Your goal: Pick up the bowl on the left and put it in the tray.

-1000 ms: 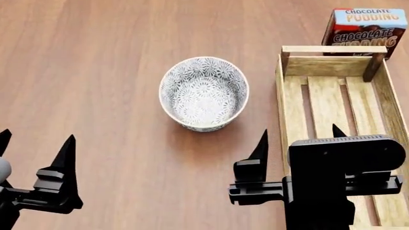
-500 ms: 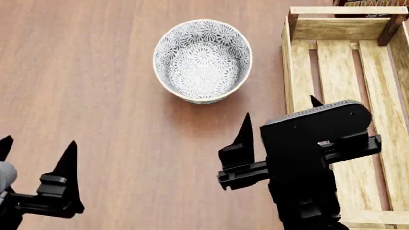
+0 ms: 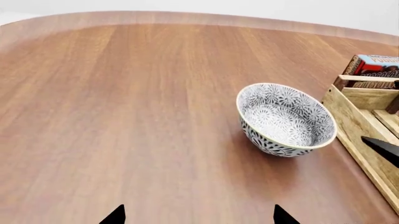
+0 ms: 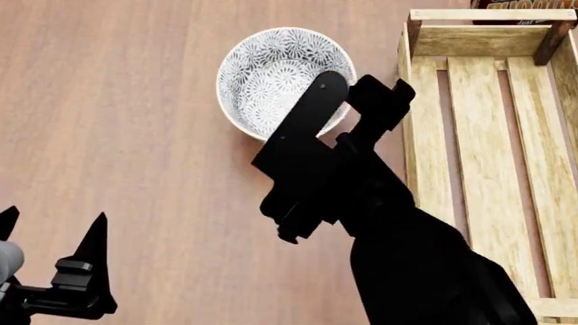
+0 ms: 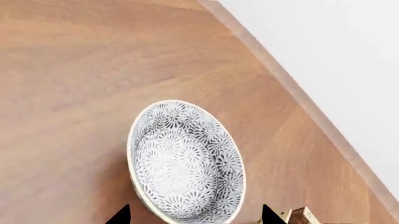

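Right end effector (image 4: 339, 108) swung over bowl (image 4: 271, 74) on wooden table (image 4: 135, 135)

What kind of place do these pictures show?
Probably a simulated tabletop test scene, kitchen-like. A wide wooden table with a plain white background carries only a patterned bowl, a wooden tray and a chocolate pudding box.

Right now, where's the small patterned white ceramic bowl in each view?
Head view: small patterned white ceramic bowl at upper centre, partly hidden by the right arm.
Left wrist view: bowl right of centre.
Right wrist view: bowl at lower centre.
Shared landmark: light-wood slatted crate beside it.
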Motion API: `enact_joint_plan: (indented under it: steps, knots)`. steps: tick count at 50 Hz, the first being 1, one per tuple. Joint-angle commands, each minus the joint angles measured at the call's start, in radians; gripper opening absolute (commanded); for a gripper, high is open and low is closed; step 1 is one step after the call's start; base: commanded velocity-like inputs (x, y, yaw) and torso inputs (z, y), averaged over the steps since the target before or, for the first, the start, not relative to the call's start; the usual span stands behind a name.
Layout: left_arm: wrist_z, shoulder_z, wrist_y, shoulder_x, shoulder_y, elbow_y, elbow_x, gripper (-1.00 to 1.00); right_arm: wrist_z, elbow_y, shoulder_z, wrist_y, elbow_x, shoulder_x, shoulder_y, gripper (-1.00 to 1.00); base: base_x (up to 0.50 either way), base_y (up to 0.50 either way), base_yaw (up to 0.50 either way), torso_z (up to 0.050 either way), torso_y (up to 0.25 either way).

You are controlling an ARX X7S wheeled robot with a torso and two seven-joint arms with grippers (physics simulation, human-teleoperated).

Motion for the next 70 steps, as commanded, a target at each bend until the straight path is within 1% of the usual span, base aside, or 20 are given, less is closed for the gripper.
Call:
enact_joint_plan:
  steps: [1, 4, 5, 8, 13, 16, 23, 24, 29, 30, 41, 51, 52, 53, 69, 70]
  knots:
    - [0.007, -0.009, 0.014, -0.006, 0.02, -0.002, -0.01, 1.0, -0.121, 0.308, -0.189, -0.21, -0.09, -0.03, 0.125, 1.0, 0.0, 0.0, 0.0, 0.0, 0.0]
    - [0.007, -0.012, 0.016, -0.007, 0.022, -0.004, -0.012, 1.0, -0.127, 0.355, -0.197, -0.219, -0.093, -0.045, 0.139, 1.0, 0.0, 0.0, 0.0, 0.0, 0.0]
    - [0.005, -0.014, 0.015, -0.008, 0.024, 0.0, -0.014, 1.0, -0.122, 0.414, -0.203, -0.243, -0.099, -0.063, 0.15, 1.0, 0.0, 0.0, 0.0, 0.0, 0.0]
    - [0.005, -0.015, 0.017, -0.011, 0.028, 0.004, -0.016, 1.0, -0.121, 0.478, -0.21, -0.273, -0.103, -0.079, 0.161, 1.0, 0.0, 0.0, 0.0, 0.0, 0.0]
    - [0.007, -0.013, 0.021, -0.014, 0.03, -0.002, -0.014, 1.0, -0.122, 0.677, -0.241, -0.374, -0.123, -0.127, 0.199, 1.0, 0.0, 0.0, 0.0, 0.0, 0.0]
    - [0.006, -0.01, 0.018, -0.015, 0.025, -0.001, -0.016, 1.0, -0.12, 0.76, -0.255, -0.419, -0.132, -0.154, 0.214, 1.0, 0.0, 0.0, 0.0, 0.0, 0.0]
    - [0.01, -0.014, 0.026, -0.018, 0.032, -0.006, -0.019, 1.0, -0.127, 1.04, -0.288, -0.58, -0.142, -0.245, 0.267, 1.0, 0.0, 0.0, 0.0, 0.0, 0.0]
    - [0.01, -0.016, 0.028, -0.019, 0.034, -0.007, -0.02, 1.0, -0.119, 1.124, -0.293, -0.622, -0.146, -0.274, 0.284, 1.0, 0.0, 0.0, 0.0, 0.0, 0.0]
    - [0.01, -0.02, 0.029, -0.022, 0.036, -0.009, -0.024, 1.0, -0.08, 1.393, -0.313, -0.778, -0.158, -0.367, 0.334, 1.0, 0.0, 0.0, 0.0, 0.0, 0.0]
    - [0.009, -0.02, 0.03, -0.022, 0.036, -0.008, -0.024, 1.0, -0.076, 1.415, -0.317, -0.793, -0.16, -0.374, 0.338, 1.0, 0.0, 0.0, 0.0, 0.0, 0.0]
    - [0.012, -0.018, 0.042, -0.025, 0.043, -0.017, -0.022, 1.0, -0.016, 1.42, -0.352, -0.786, -0.12, -0.378, 0.336, 1.0, 0.0, 0.0, 0.0, 0.0, 0.0]
    - [0.01, -0.022, 0.046, -0.028, 0.046, -0.02, -0.026, 1.0, 0.057, 1.42, -0.391, -0.762, -0.074, -0.382, 0.317, 1.0, 0.0, 0.0, 0.0, 0.0, 0.0]
    - [0.01, -0.023, 0.046, -0.028, 0.047, -0.019, -0.027, 1.0, 0.082, 1.42, -0.392, -0.763, -0.071, -0.382, 0.319, 1.0, 0.0, 0.0, 0.0, 0.0, 0.0]
    - [0.01, -0.023, 0.047, -0.029, 0.047, -0.019, -0.028, 1.0, 0.083, 1.42, -0.392, -0.759, -0.065, -0.383, 0.32, -1.0, 0.0, 0.0, 0.0, 0.0, 0.0]
    - [0.001, -0.013, 0.047, -0.033, 0.049, -0.006, -0.03, 1.0, 0.039, 1.411, -0.432, -0.816, -0.057, -0.356, 0.384, -1.0, 0.0, 0.0, 0.0, 0.0, 0.0]
    - [0.0, -0.014, 0.045, -0.034, 0.048, -0.004, -0.032, 1.0, 0.031, 1.319, -0.434, -0.771, -0.06, -0.317, 0.381, -1.0, 0.0, 0.0, 0.0, 0.0, 0.0]
